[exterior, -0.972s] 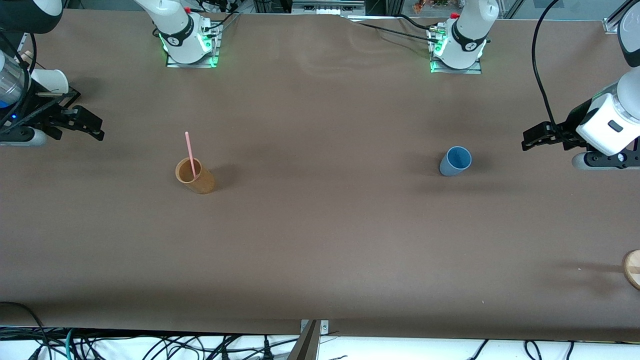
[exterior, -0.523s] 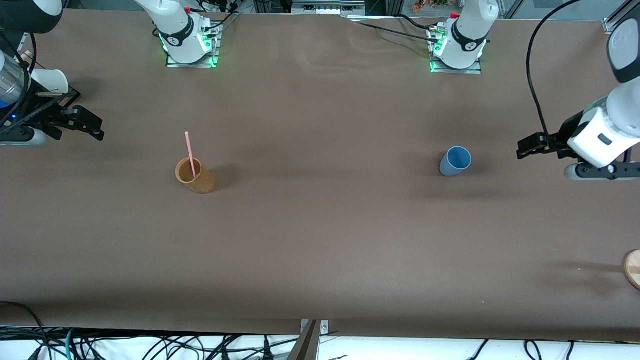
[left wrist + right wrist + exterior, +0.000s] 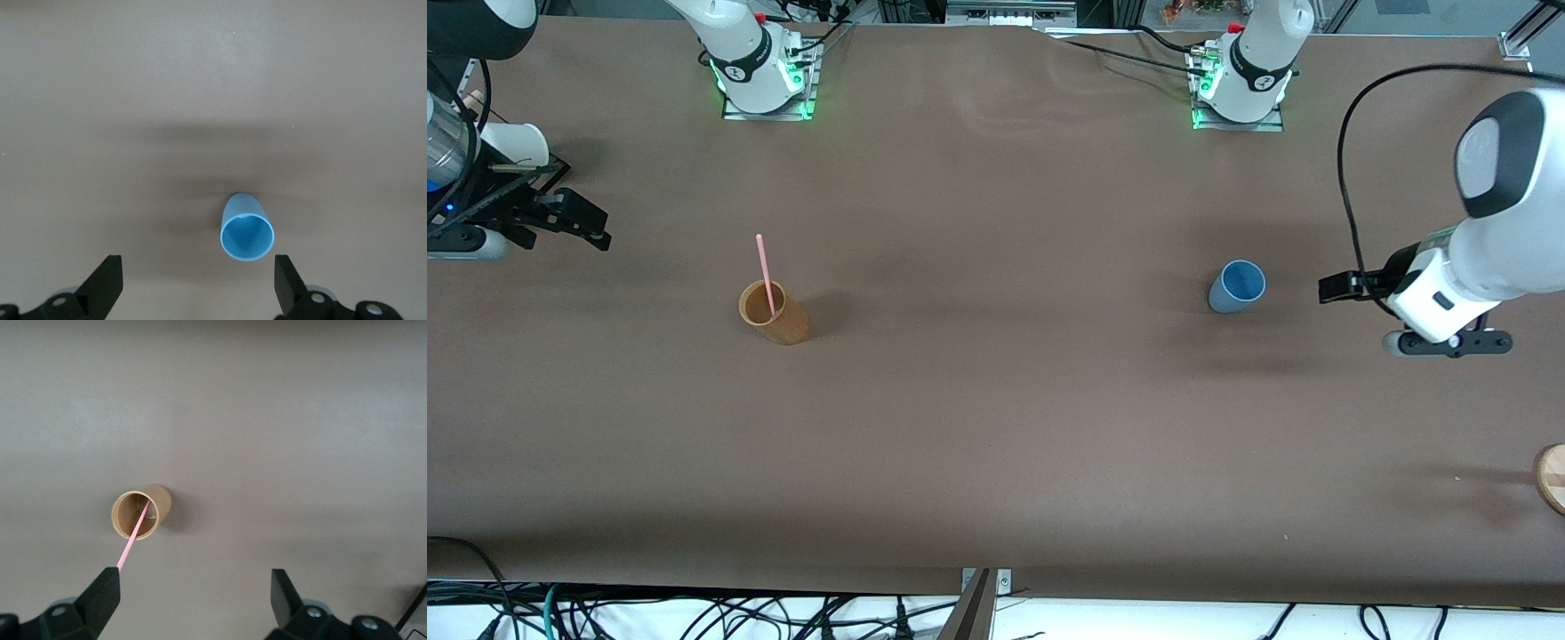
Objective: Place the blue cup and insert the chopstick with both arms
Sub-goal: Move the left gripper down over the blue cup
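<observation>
While its black fingers (image 3: 107, 283) stand spread wide with nothing between them, the left gripper (image 3: 1336, 288) hangs high over the table just beside the small light-blue plastic tumbler (image 3: 1237, 286), toward the left arm's end; the tumbler stands upright, open rim up, with nothing in it (image 3: 247, 229); the right gripper (image 3: 585, 222), likewise spread wide and holding nothing (image 3: 193, 600), hovers over the right arm's end of the brown table (image 3: 996, 427); the tan-orange wooden-looking cup (image 3: 773, 313) stands upright well apart from the tumbler; in it leans the thin pink chopstick (image 3: 765, 275), lower end inside, long axis near upright, top end sticking out above the rim (image 3: 135, 532); the left arm's white forearm (image 3: 1485, 258) slants down toward the tumbler.
</observation>
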Action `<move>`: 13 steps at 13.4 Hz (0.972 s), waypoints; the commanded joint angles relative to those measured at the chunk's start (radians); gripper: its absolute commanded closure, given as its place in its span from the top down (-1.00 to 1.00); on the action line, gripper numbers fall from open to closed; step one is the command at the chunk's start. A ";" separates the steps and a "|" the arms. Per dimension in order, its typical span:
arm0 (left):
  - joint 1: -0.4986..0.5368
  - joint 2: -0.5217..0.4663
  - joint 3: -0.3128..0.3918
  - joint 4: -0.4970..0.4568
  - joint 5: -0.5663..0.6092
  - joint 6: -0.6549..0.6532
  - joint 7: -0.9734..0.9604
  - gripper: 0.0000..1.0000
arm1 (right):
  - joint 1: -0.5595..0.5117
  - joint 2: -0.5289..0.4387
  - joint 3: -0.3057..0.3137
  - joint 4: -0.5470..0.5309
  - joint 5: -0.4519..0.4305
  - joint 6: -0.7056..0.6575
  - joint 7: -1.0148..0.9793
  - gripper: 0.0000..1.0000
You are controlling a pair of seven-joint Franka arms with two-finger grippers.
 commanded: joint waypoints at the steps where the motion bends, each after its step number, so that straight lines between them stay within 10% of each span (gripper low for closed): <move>1: -0.001 -0.019 0.002 -0.168 0.019 0.171 0.020 1.00 | -0.001 -0.016 -0.002 0.002 0.003 -0.008 -0.004 1.00; 5: -0.003 -0.056 0.002 -0.426 0.019 0.453 0.020 1.00 | -0.001 -0.013 -0.004 0.002 0.003 -0.006 -0.004 1.00; 13: -0.035 -0.132 0.000 -0.625 0.044 0.606 0.021 1.00 | -0.001 -0.017 -0.015 0.002 0.003 -0.014 -0.008 1.00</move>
